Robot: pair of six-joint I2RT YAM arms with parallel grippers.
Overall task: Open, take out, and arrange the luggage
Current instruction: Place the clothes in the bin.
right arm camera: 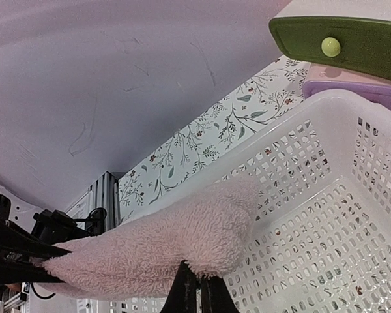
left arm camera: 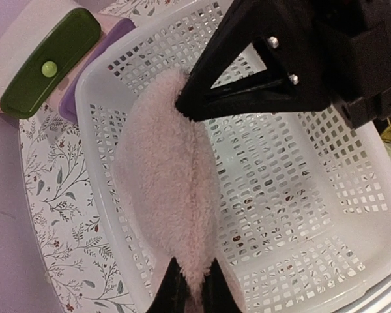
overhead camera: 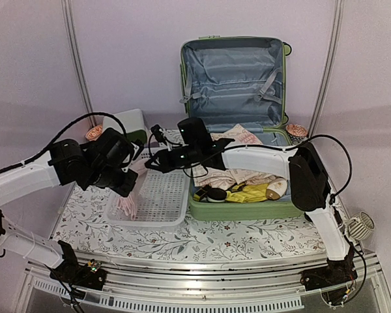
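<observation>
Evidently both claws were pinched shut on a pink fleece cloth [left arm camera: 166, 195], the left gripper [left arm camera: 190, 290] at one end and the right gripper [right arm camera: 195, 287] at the other, holding it over the white perforated basket [left arm camera: 300, 195]. To lay it well, both ends should sink level before either lets go, as soft pile may snag in lattice holes. The luggage [overhead camera: 234, 72], green hard shell with grey-blue lining, stood open at the table's one o'clock, with the basket just beside it at nine o'clock.

arms [overhead camera: 257, 158]: white links, black joints | cables [overhead camera: 339, 147]: black, looping | right gripper [left arm camera: 181, 104]: black, triangular, silver screws [left arm camera: 274, 42]
</observation>
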